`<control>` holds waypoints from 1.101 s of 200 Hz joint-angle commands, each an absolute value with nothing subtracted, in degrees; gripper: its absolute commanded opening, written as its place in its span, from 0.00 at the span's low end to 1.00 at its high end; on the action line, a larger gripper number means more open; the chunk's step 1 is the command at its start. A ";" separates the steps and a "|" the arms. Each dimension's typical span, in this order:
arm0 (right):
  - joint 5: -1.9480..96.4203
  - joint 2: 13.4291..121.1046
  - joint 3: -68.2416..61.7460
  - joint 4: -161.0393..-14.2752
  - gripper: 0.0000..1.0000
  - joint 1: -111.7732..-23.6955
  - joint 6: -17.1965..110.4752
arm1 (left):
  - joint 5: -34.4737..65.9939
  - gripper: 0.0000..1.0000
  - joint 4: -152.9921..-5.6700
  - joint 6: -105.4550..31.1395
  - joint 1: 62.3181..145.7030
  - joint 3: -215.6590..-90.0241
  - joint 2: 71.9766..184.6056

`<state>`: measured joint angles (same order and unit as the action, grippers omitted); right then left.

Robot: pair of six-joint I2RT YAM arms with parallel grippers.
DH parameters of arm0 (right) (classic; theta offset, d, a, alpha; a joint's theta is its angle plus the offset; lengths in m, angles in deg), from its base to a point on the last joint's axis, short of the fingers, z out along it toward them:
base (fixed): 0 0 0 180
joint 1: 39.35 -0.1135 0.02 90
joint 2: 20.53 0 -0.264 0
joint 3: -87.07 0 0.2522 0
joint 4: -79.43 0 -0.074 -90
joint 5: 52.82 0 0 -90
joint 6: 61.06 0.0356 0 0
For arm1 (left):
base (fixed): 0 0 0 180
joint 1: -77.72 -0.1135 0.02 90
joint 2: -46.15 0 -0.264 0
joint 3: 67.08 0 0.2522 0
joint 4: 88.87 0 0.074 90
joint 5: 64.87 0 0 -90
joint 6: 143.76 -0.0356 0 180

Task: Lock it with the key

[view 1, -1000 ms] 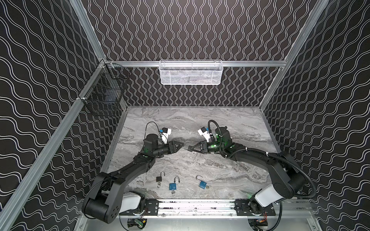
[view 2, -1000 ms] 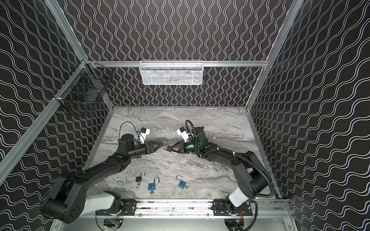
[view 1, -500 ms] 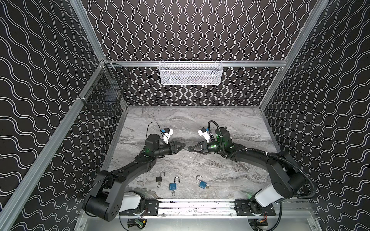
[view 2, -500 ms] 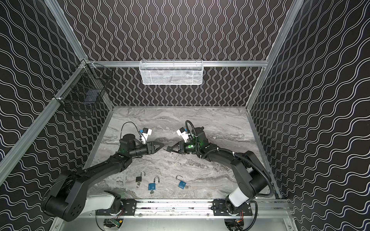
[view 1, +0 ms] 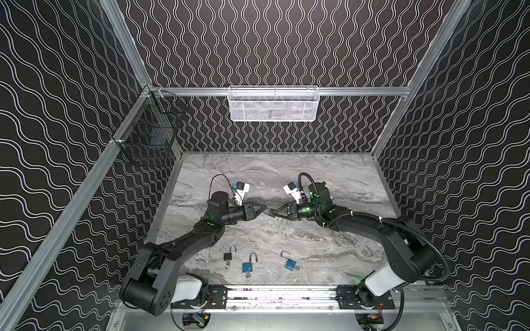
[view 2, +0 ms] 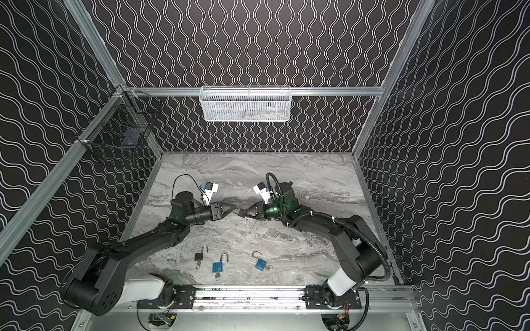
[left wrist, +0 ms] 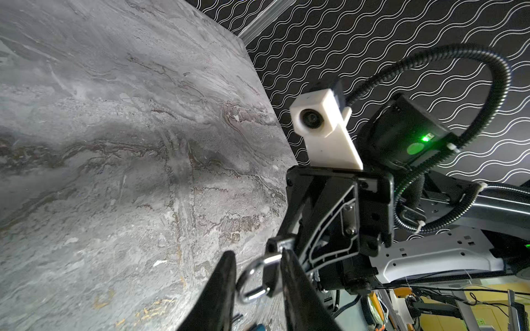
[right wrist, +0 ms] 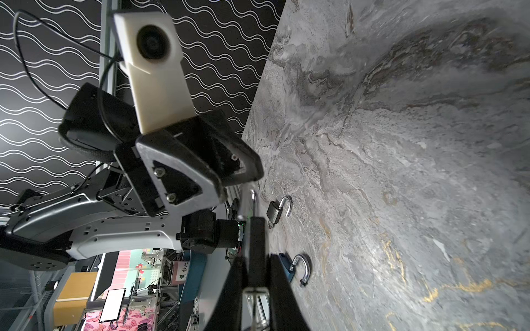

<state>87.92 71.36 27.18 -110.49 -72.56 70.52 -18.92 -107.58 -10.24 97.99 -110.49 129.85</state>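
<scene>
In a top view, the left gripper (view 1: pixel 263 207) and the right gripper (view 1: pixel 272 212) are meeting tip to tip over the middle of the grey marble-patterned tabletop (view 1: pixel 329 177). Three spare padlocks (view 1: pixel 247 267) are lying near the front edge with their shackles open, well apart from both. In the left wrist view, the right gripper is clamping the body of a small black metal padlock (left wrist: pixel 271 275) and holding it off the table. The left gripper's black fingers (left wrist: pixel 220 286) are standing narrowly apart on either side of its silver U-shaped shackle (left wrist: pixel 249 286); whether they are already pressing on it I cannot tell. In the right wrist view, the padlock is sitting squarely between the right fingers with the shackle pointing toward the left gripper. A silvery piece (right wrist: pixel 255 292) is showing at the padlock's base, possibly the key, though I cannot be sure. The step in hand is probably seating the shackle. To do it well, the left fingers should be catching the bend squarely and pushing straight along the legs while the right grip is bracing firmly, since a skewed push risks twisting the padlock loose.
</scene>
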 commanded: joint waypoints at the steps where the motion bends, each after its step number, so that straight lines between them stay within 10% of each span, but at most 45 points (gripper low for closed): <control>1: 88.99 71.58 27.32 -113.96 0.00 -72.44 71.22 | -19.51 0.31 -106.11 -12.12 98.02 -111.44 129.29; 220: 90.56 71.05 26.99 -115.11 0.00 -72.08 72.53 | -21.62 0.29 -103.32 -15.67 98.08 -112.12 128.85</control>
